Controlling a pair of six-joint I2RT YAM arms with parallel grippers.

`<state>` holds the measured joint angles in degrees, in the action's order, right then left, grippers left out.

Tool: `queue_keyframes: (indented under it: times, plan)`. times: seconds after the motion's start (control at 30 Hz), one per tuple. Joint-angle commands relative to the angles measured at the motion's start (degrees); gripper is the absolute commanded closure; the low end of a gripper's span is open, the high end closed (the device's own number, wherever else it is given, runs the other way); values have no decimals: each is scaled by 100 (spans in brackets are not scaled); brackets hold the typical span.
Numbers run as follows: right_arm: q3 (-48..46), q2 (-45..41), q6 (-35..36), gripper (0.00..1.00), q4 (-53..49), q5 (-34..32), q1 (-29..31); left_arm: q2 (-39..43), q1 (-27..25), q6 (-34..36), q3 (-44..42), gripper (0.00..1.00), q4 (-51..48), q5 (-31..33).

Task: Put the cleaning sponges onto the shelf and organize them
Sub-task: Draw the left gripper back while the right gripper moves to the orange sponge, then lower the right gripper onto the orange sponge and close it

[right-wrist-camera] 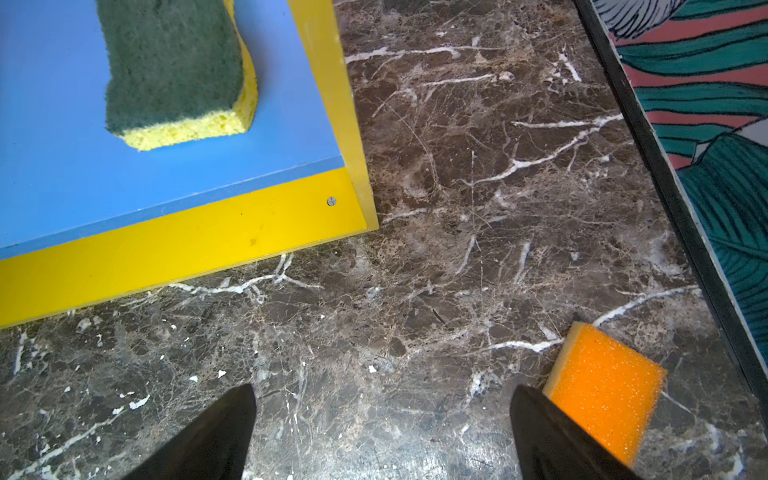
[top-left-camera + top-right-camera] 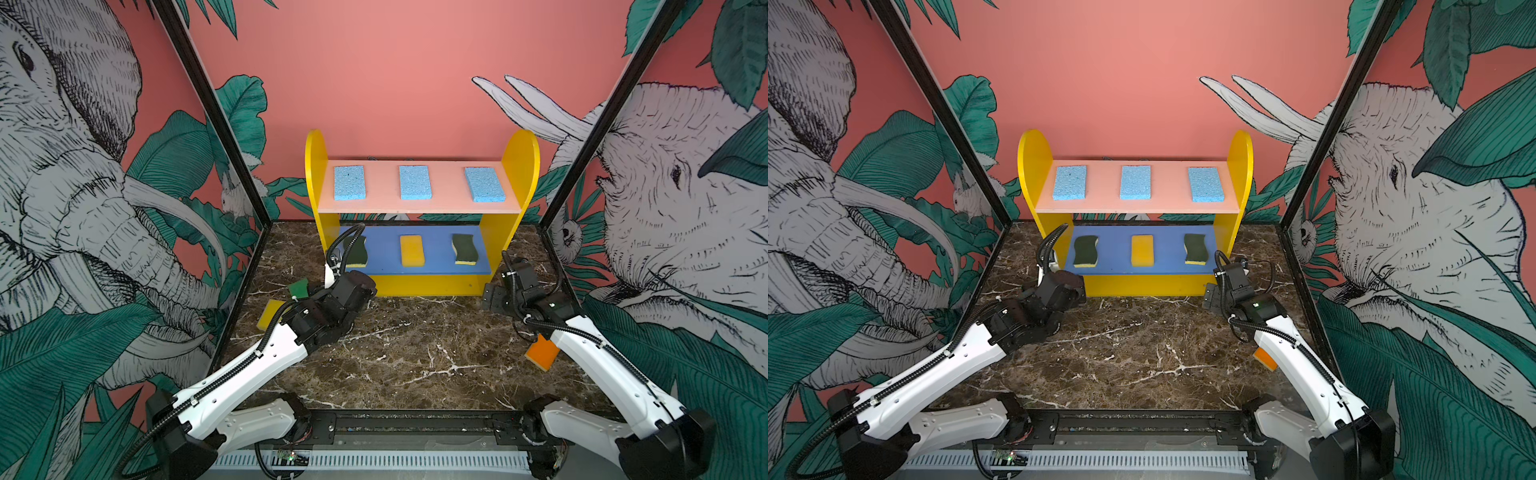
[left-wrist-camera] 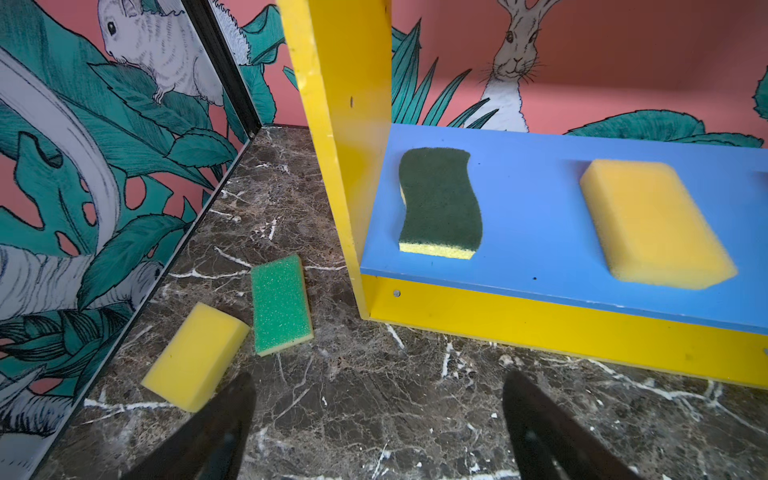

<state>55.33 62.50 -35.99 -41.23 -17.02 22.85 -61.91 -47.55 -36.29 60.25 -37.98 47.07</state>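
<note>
**Hazards.** Three sponges lie off the shelf (image 2: 519, 166), which stands at 12 o'clock on the table (image 2: 415, 365).

- The bright green sponge (image 3: 280, 305) and the loose yellow sponge (image 3: 195, 357) lie at about 9 to 10 o'clock, just beside each other and near the side wall. If you close on one, expect the fingers to drag or tip the other. The wall also narrows your approach.
- The left arm works close to the shelf's left side panel. A wide swing there can nudge the shelf and shift the sponges set on it.
- The orange sponge (image 1: 602, 386) lies at 3 o'clock, partly under the right forearm in both top views. A low arm move can push it toward the wall.
- The pink top board (image 2: 1102, 187) carries three light-blue sponges (image 2: 1135, 183). The blue bottom board (image 2: 1169, 257) carries two wavy green sponges (image 2: 1086, 251) flanking the placed yellow sponge (image 2: 1142, 250). The free gaps look narrow, so a careless insertion can displace a neighbour.

**Grippers.** The left gripper (image 3: 377, 386) stands wide apart and holds nothing. It hovers over bare table at the shelf's front left corner. The right gripper (image 1: 382, 392) stands equally wide and empty. One of its fingers overlaps the orange sponge in the right wrist view, and you cannot tell whether they touch.
</note>
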Motion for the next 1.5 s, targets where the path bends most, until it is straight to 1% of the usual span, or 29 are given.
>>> queue_keyframes:
  times: [0.0, 0.2, 0.27, 0.33, 0.47, 0.67, 0.8, 0.9, 1.03, 1.27, 1.4, 1.47]
  plan:
    - [-77, -3, -411, 2, -370, -528, -19, -1, 88, -13, 31, 6, -207, 72]
    - [16, 263, -1461, 1, -1620, -1525, -19, -110, 293, -44, 135, 6, -163, -213]
    - [-38, 229, -1733, 1, -1894, -1727, -19, -160, 316, -44, 177, 6, -119, -255]
    - [-115, 176, -1850, 1, -2095, -1816, -25, -223, 324, -62, 228, 6, -108, -346]
    - [-325, 15, -1766, 1, -2215, -1509, -131, -323, 324, -170, 338, 6, -159, -530]
    - [-1008, -600, -2026, 1, -1880, -870, -354, -357, 324, -271, 338, 6, -183, -558]
    - [-1282, -752, -2131, 1, -1983, -725, -521, -349, 325, -330, 312, 6, -194, -575]
    - [-1438, -824, -2066, 1, -1958, -552, -690, -378, 323, -400, 294, 6, -204, -645]
    - [-1761, -968, -1705, 1, -1618, 31, -1171, -326, 325, -454, 165, 7, 55, -952]
    - [-2028, -1262, -1234, 1, -1399, 232, -1892, -310, 324, -536, 119, 7, 60, -984]
    - [-2271, -1225, -934, 1, -1059, 759, -2520, -373, 323, -511, 205, 7, 37, -1013]
    - [-2355, -1190, -853, 1, -945, 852, -2745, -413, 323, -502, 258, 7, 37, -1041]
